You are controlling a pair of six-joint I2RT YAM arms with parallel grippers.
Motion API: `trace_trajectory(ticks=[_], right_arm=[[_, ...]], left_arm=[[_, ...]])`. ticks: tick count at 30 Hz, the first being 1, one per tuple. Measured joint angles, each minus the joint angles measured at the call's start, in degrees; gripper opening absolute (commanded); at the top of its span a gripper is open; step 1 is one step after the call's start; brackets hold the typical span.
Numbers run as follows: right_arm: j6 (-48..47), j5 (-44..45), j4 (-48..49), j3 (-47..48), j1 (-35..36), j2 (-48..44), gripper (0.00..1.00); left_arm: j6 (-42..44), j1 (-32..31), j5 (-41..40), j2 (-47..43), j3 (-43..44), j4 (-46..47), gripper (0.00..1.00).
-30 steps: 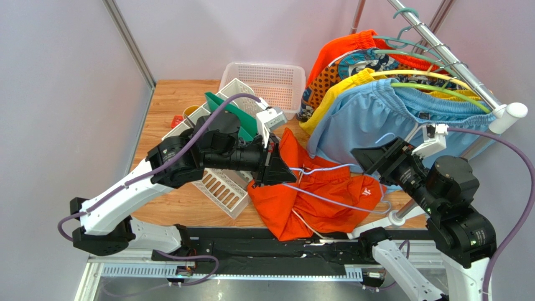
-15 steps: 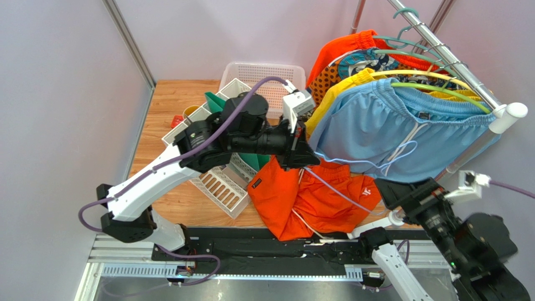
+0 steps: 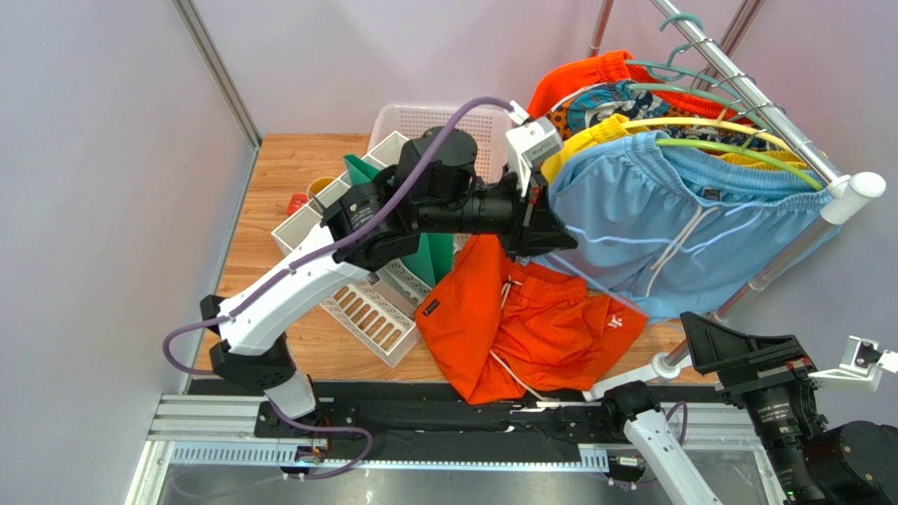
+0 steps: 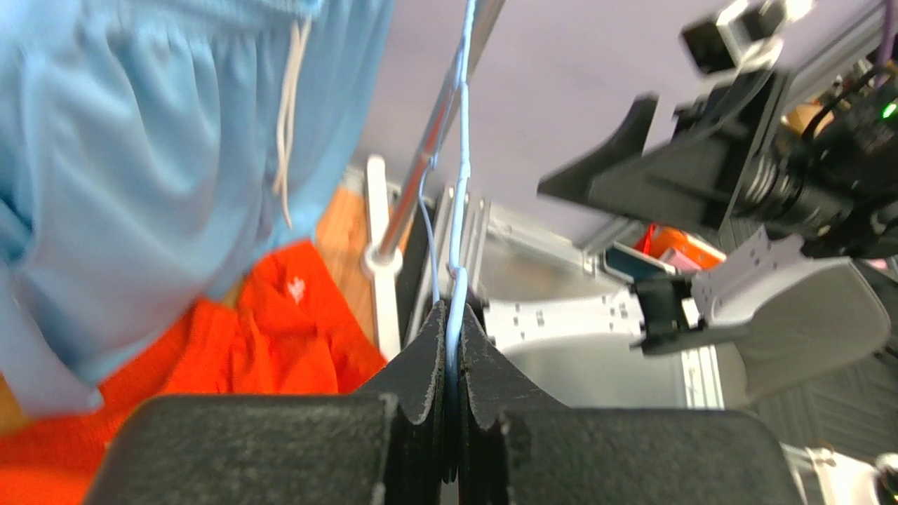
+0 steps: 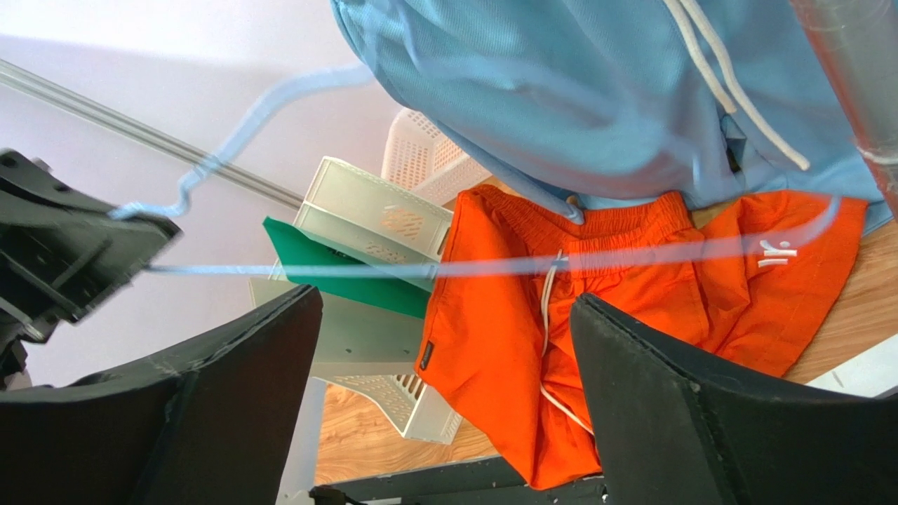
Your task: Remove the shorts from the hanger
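The bright orange shorts [image 3: 527, 326] lie crumpled on the table near the front edge, also seen in the right wrist view [image 5: 590, 316]. The light blue shorts [image 3: 675, 221] hang from the rail on a green hanger. My left gripper [image 3: 553, 237] is raised beside the blue pair's left edge, shut [image 4: 455, 316] on a thin pale blue hanger [image 4: 461, 158]. That hanger's bar [image 5: 422, 266] stretches through the air above the orange pair. My right gripper [image 3: 708, 337] is raised at the near right corner, open [image 5: 443, 305] with nothing between its fingers.
The metal rail [image 3: 738, 84] at the back right also carries yellow shorts [image 3: 590, 137] and a patterned pair [image 3: 601, 105]. A white basket [image 3: 448, 132] stands at the back. A white file rack [image 3: 369, 305] with a green folder [image 3: 427, 247] lies left of the orange shorts.
My left gripper has carried the pale blue hanger up and toward the rail. My right gripper has opened, let go of the hanger and drawn back to the near right corner.
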Motion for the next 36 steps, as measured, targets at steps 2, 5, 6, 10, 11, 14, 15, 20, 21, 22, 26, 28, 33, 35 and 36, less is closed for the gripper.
trace_trajectory(ticks=[2, 5, 6, 10, 11, 14, 15, 20, 21, 22, 26, 28, 33, 35, 36], right_arm=[[0.8, -0.5, 0.0, -0.2, 0.0, -0.4, 0.9], [1.3, -1.3, -0.1, 0.3, 0.0, -0.7, 0.89], [1.4, -1.9, -0.1, 1.0, 0.0, -0.7, 0.89], [1.4, -3.5, -0.2, 3.8, 0.0, -0.7, 0.87], [1.4, -3.9, -0.2, 4.5, 0.0, -0.7, 0.87], [1.3, -5.4, -0.2, 6.2, 0.0, -0.7, 0.86], [1.3, -5.6, -0.2, 6.6, 0.0, -0.7, 0.86], [1.1, -6.2, -0.2, 9.0, 0.0, -0.4, 0.86], [1.0, -6.2, -0.3, 9.6, 0.0, -0.4, 0.86], [0.8, -6.1, -0.3, 10.3, 0.0, -0.2, 0.86], [0.5, -6.0, -0.2, 11.9, 0.0, -0.2, 0.86], [0.4, -6.0, -0.2, 12.0, 0.0, -0.2, 0.86], [0.4, -6.0, -0.2, 11.9, 0.0, -0.2, 0.86], [0.4, -6.0, -0.3, 11.7, 0.0, -0.2, 0.86], [0.4, -6.0, -0.3, 11.6, 0.0, -0.2, 0.86]], left_arm=[[0.4, 0.0, -0.2, 2.5, 4.5, 1.7, 0.0], [0.7, 0.0, -0.3, 5.5, 9.5, 3.2, 0.0], [0.7, 0.0, -0.2, 7.3, 12.2, 3.4, 0.0], [0.9, 0.6, 0.8, 12.2, 17.3, 5.0, 0.0], [0.8, 0.8, 1.2, 12.9, 17.5, 5.3, 0.0], [0.0, 1.4, 2.2, 14.7, 16.9, 6.9, 0.0], [-0.4, 1.6, 2.6, 15.2, 16.5, 7.8, 0.0], [-2.8, 2.1, 4.0, 17.7, 16.3, 12.8, 0.0], [-3.2, 2.0, 4.0, 18.1, 16.3, 13.4, 0.0], [-3.7, 2.0, 4.0, 18.5, 16.3, 14.3, 0.0], [-5.5, 2.0, 3.9, 20.0, 16.3, 18.4, 0.0], [-6.6, 2.0, 3.9, 21.2, 17.1, 20.7, 0.0], [-8.9, 1.9, 3.9, 24.2, 19.4, 24.7, 0.0], [-9.6, 1.9, 3.9, 24.9, 20.1, 26.1, 0.0], [-9.8, 1.9, 3.9, 25.2, 20.3, 26.5, 0.0]])
